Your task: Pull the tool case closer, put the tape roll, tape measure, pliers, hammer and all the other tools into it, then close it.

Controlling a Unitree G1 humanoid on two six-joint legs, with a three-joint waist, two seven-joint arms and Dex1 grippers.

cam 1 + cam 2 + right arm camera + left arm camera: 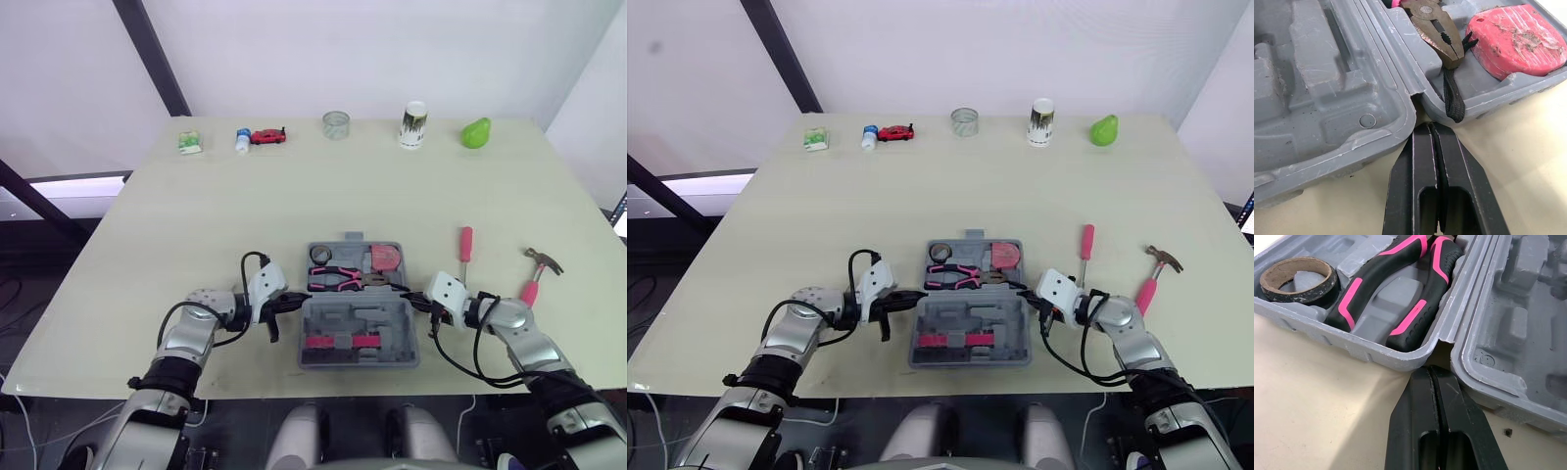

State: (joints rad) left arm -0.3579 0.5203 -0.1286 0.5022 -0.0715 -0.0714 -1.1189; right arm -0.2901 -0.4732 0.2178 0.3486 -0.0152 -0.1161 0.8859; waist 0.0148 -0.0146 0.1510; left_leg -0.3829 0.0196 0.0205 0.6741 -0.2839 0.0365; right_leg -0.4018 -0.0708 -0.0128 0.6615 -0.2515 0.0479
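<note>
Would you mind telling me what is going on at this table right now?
The robot is packing an open tool case. Its left tool and right tool, both shut, sit at the case's hinge on either side. The tape roll, pliers and tape measure already lie in the far half; the screwdriver and hammer are still out on the table to the robot's right.

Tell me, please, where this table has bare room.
Bare: the band between the tool case and the far row, packet to pear, plus the table's left side. Crowded: left gripper and right gripper flank the case; screwdriver and hammer lie right of it.
</note>
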